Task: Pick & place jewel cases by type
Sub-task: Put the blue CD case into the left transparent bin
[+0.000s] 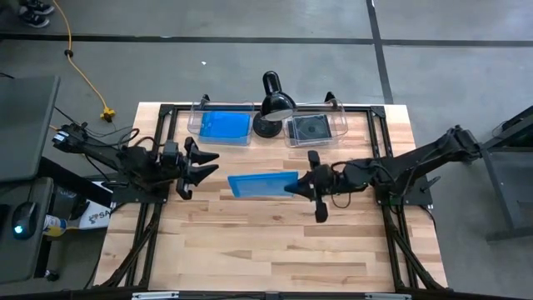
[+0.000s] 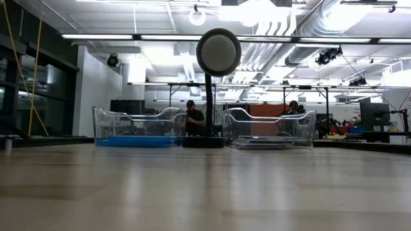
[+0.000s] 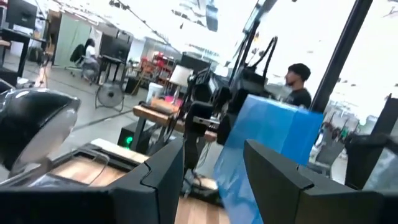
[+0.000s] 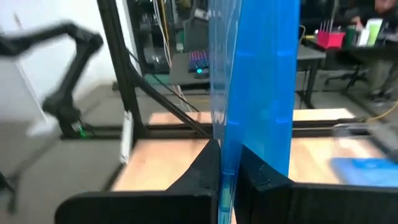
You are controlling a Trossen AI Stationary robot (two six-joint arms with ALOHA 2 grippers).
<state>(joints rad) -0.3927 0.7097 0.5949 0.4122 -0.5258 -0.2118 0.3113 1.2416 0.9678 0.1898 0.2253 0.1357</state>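
A bright blue jewel case point(image 1: 262, 184) hangs over the middle of the table, with my right gripper point(image 1: 293, 187) shut on it. In the right wrist view the jewel case point(image 4: 255, 74) shows nearly edge-on between the fingers. My left gripper point(image 1: 215, 162) stands open and empty a short way to the left of it, fingers pointing toward it. In the left wrist view the blue jewel case point(image 3: 273, 149) shows beyond the open fingers. Blue jewel cases point(image 1: 225, 126) lie flat in the far left bin. A dark jewel case point(image 1: 311, 127) lies in the far right bin. My right gripper pinches the blue jewel case between its two fingers at the edge point(image 4: 227, 163) that faces the table's right side. The fingers come in about level from the right. The jewel case sticks out leftward from the fingertips, tilted, lifted clear of the table.
Two clear plastic bins point(image 1: 218, 125) point(image 1: 316, 127) stand at the table's far edge with a black desk lamp point(image 1: 273, 104) between them. The low view shows both bins point(image 2: 135, 125) point(image 2: 270, 127) and the lamp's stem point(image 2: 209, 96). The near half of the wooden table point(image 1: 275, 250) is bare.
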